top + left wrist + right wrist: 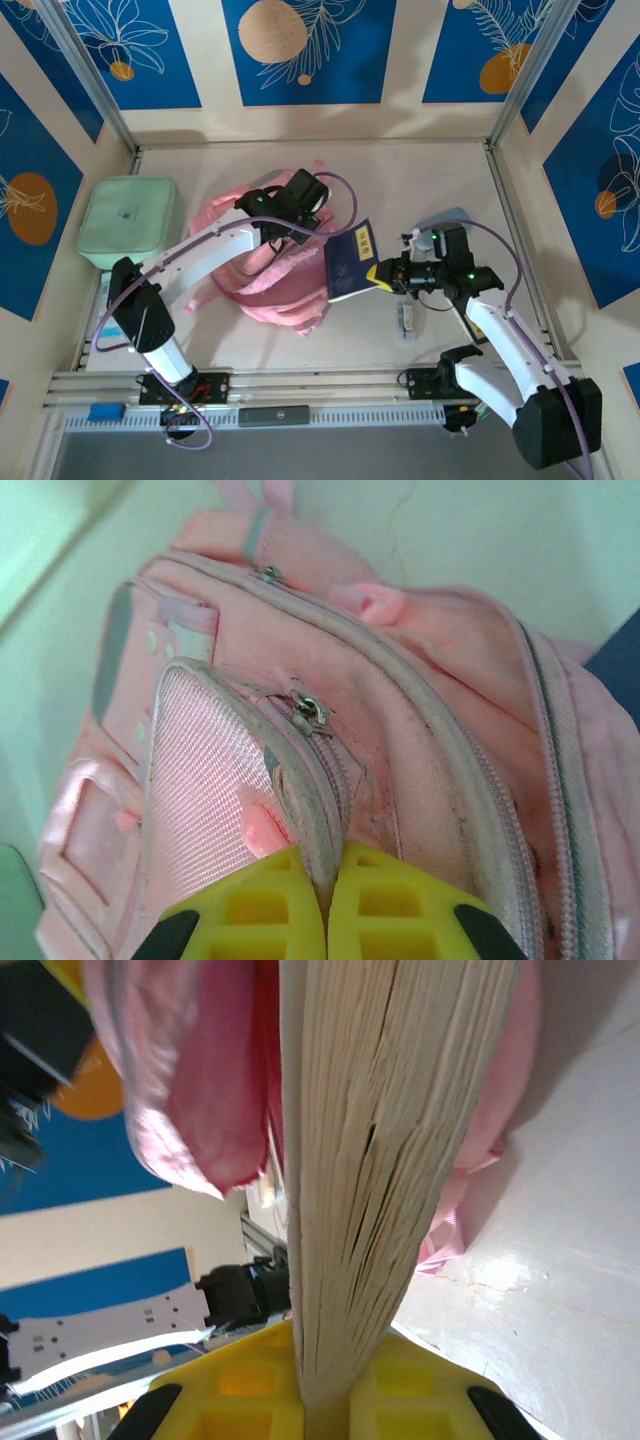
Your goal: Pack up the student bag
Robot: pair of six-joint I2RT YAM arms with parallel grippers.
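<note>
my left gripper (pixel 325 880) is clamped shut on the pocket rim (pixel 300 810) of the student bag (pixel 430 710), lifting it open, i reckon; the bag lies just beside the blue book (pixel 348 262), which my right gripper (pixel 325 1405) pinches edge-on, likely to slide in.

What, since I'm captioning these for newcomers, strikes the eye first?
The pink student bag lies mid-table, the left gripper shut on a pocket's zippered rim. From the right, the right gripper pinches a dark blue book at the bag's side. A mint-green case sits far left.
</note>
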